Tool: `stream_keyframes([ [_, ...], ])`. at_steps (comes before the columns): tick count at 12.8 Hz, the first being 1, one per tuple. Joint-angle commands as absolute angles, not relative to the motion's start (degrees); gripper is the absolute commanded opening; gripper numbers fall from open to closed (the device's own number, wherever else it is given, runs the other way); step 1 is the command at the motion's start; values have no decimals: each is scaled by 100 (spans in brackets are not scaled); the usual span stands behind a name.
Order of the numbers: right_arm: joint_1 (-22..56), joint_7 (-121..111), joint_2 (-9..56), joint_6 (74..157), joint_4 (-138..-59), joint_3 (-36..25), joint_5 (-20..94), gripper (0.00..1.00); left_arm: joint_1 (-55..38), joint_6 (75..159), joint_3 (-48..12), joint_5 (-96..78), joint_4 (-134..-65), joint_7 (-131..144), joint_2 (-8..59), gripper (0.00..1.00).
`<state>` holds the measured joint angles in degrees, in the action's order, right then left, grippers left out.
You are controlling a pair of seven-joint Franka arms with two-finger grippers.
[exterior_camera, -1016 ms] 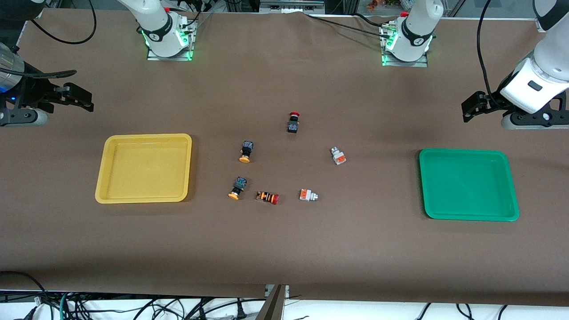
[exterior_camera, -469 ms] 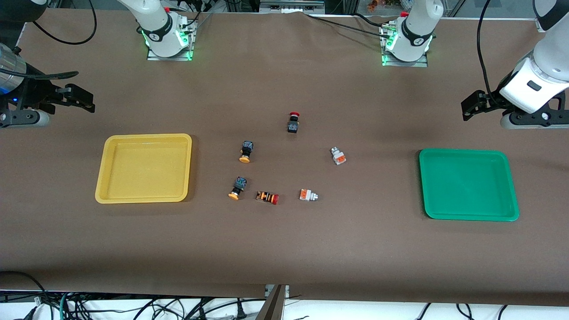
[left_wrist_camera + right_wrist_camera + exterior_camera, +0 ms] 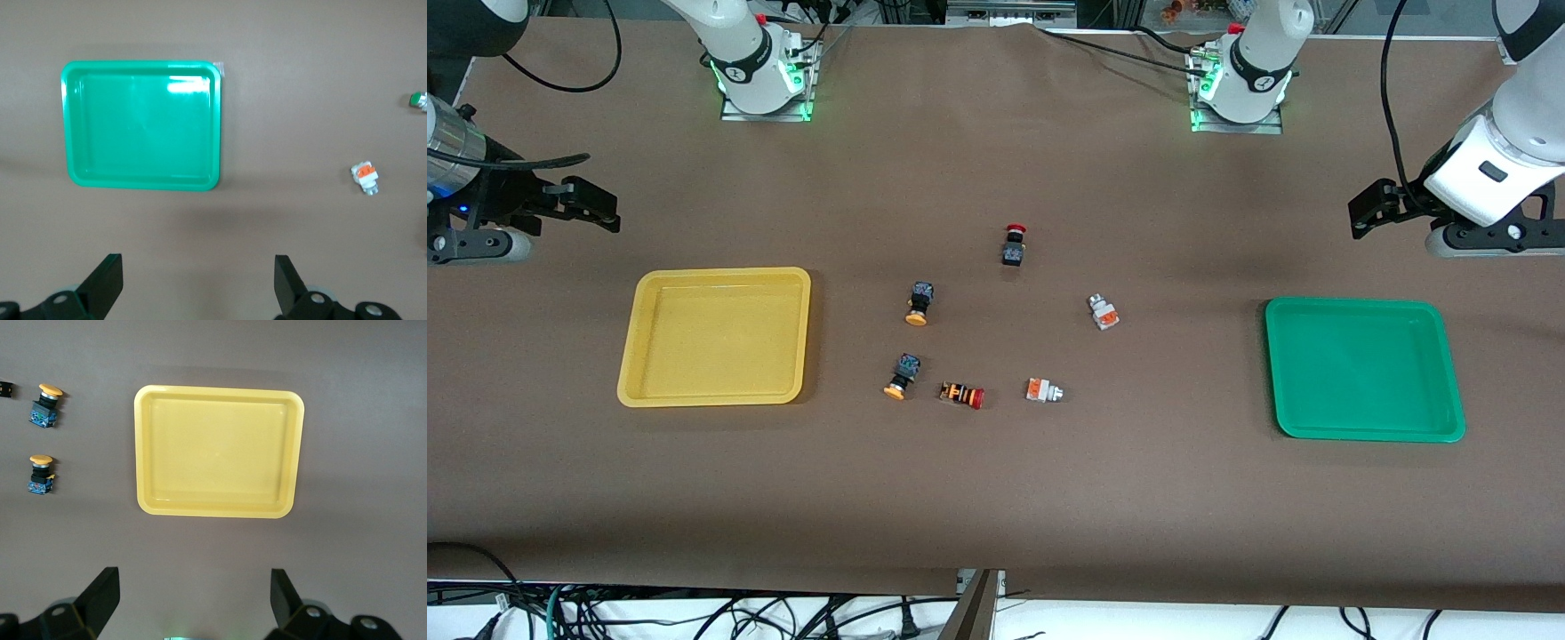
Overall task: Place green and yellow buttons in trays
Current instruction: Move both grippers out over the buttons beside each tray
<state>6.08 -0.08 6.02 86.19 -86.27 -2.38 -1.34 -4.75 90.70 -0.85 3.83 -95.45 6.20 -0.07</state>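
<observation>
**Brown worktop, two empty trays, six loose switches**

Brown covering is seen across the whole worktop. No readable brand, label or writing can be made out on any item.

Two shallow rectangular plastic trays are counted: a yellow tray toward the right arm's end and a green tray toward the left arm's end; nothing lies in either.

Six small switches lie between the trays, all apart from one another. Two black-bodied switches with round yellow-orange caps lie closest to the yellow tray. Two white-bodied switches with orange blocks lie closer to the green tray. One black switch with a red cap lies farthest from the front camera, and one orange-and-black striped switch with a red cap lies between the nearer yellow-capped switch and the nearer white one.

The left tool is held wide open and empty over bare worktop beside the green tray. The right tool is likewise spread wide, holding nothing, over bare worktop beside the yellow tray. In the wrist views only the fingertips are shown, and switches at the frame edges are cut off.
</observation>
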Motion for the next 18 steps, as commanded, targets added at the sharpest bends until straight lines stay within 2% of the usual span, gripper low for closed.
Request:
stream_keyframes([
  [1,668,9,694,8604,-8543,-193,-193,100,-527,8754,-123,211,-9325,492,88,100],
  [7,668,-35,1063,8587,-8569,-202,-150,100,-527,8798,-483,53,-9510,598,289,100],
  [10,1079,271,1282,8692,-8587,-193,-97,100,-527,9095,-580,0,-9510,816,623,100],
  [15,1897,1702,2029,9508,-8648,-185,113,100,-536,10315,-1237,-89,-9510,2466,1571,100],
  [18,2284,2467,2346,10140,-8937,-185,404,100,-545,11028,-1309,-158,-9518,2891,2362,100],
])
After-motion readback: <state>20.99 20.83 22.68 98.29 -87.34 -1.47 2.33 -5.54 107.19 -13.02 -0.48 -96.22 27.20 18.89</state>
